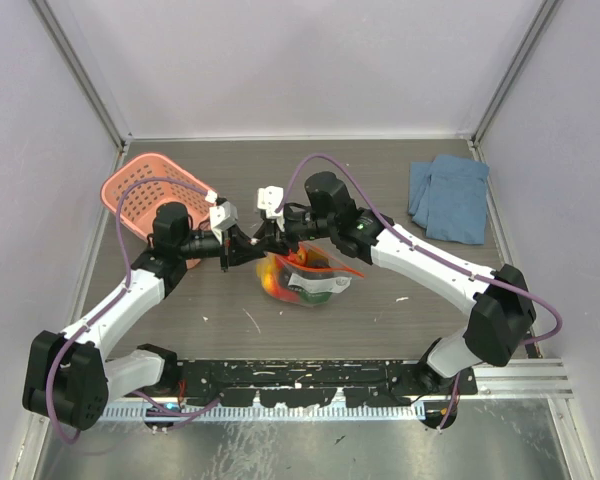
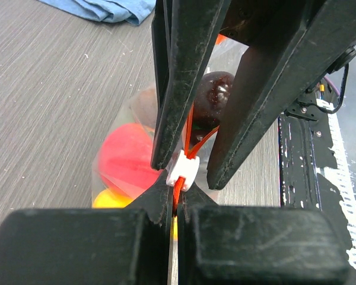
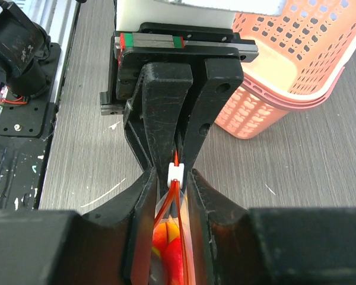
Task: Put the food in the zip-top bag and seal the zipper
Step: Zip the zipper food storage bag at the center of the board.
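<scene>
2 hands meet at slider (image 2: 183, 169). Left hand (image 2: 177, 199) clenched on zipper (image 1: 342, 268) strip, touching slider's left-arm side. Right hand (image 3: 173, 178) straddles slider; I cannot tell if it grips. Zip-top bag (image 1: 315, 285), food (image 2: 127, 157) inside, sits below slider on bench (image 1: 380, 200). My read: strip runs from slider toward right arm, so pull that way.
</scene>
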Robot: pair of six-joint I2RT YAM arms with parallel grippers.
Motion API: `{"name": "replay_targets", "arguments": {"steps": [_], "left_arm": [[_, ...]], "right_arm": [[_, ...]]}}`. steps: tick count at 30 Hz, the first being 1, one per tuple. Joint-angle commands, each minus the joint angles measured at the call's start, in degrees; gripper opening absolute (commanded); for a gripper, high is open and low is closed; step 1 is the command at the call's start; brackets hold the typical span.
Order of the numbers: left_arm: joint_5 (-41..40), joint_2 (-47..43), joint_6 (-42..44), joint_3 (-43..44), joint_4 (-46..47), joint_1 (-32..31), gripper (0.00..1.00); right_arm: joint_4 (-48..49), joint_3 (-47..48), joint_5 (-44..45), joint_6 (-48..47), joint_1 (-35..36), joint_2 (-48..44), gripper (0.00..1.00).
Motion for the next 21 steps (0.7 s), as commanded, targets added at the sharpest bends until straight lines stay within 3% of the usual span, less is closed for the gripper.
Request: {"name": "replay_targets", "arguments": {"steps": [1, 13, 21], "left_arm": [[0.9, -1.6, 0.9, 1.4, 1.4, -0.2, 0.0], [-0.2, -1.6, 0.7, 1.4, 1.5, -0.2, 0.0], [-2.3, -1.6, 0.2, 1.4, 1.7, -0.1, 0.0]], "right_arm": [[2.7, 3.2, -1.4, 0.3, 0.3, -0.2, 0.31], [-3.6, 2.5, 4.0, -1.7, 0.2, -2.7, 0.01], [-9.9, 0.5, 12.3, -2.3, 0.2, -7.1, 0.01]]}}
